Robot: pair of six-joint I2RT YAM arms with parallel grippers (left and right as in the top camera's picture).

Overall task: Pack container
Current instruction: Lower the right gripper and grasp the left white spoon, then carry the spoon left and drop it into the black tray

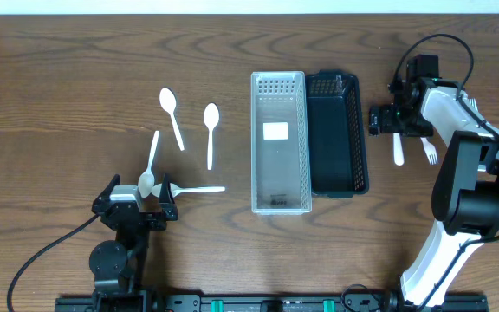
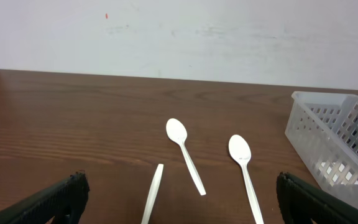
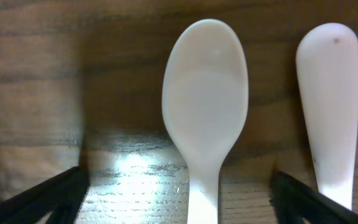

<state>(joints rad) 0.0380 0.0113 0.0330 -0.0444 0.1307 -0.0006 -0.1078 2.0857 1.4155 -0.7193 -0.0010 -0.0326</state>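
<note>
Robot lab or test station indicated. Bare wood-grain bench set against plain white wall. Left arm and right arm mounted on black rail along near edge. Loose cable trailed near left.

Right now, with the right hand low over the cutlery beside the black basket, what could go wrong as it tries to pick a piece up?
1. The right hand is open astride the spoon, but the fork lies close beside it; a finger might land on the fork or nudge it.
2. The spoon lies flat on the table, so the fingers could slip off it or scrape the wood.
</note>
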